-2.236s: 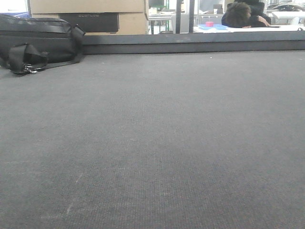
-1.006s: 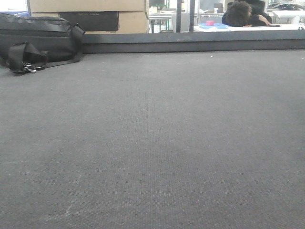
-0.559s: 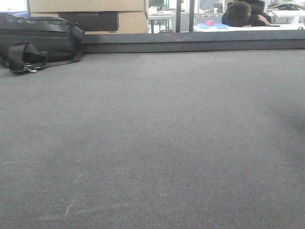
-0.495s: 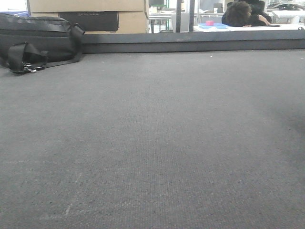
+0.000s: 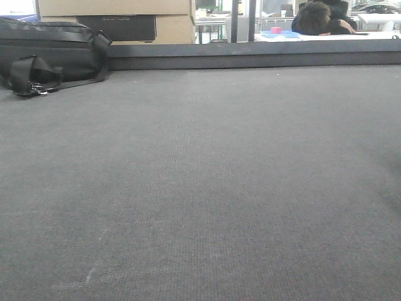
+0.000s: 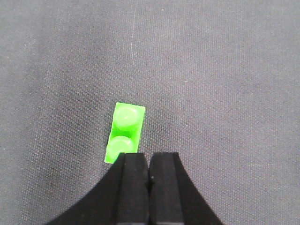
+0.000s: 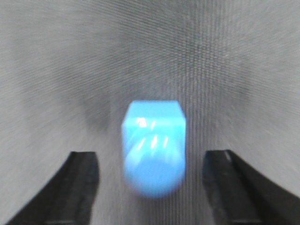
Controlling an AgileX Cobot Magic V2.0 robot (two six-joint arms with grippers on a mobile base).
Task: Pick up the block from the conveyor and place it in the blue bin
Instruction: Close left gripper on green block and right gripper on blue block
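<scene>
Blue block (image 7: 153, 150): blurred; lying on the conveyor (image 7: 234, 56) between two dark fingers, touching neither
Right gripper (image 7: 151, 159): spread wide; holding nothing
Left gripper (image 6: 149, 161): fingers pressed together, gripping nothing; green block (image 6: 125, 133) lies just past its tips
Surface: grey woven belt; dark rail (image 5: 250, 56) along far edge
Room: black bag (image 5: 50, 50) far left; cardboard boxes (image 5: 113, 7) behind; person (image 5: 316, 19) slumped at a distant table

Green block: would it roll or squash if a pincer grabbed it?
The green block looks like rigid moulded plastic, so probably stiff and light. Its flat boxy sides suggest it won't roll; its glossy top may be slippery.
</scene>
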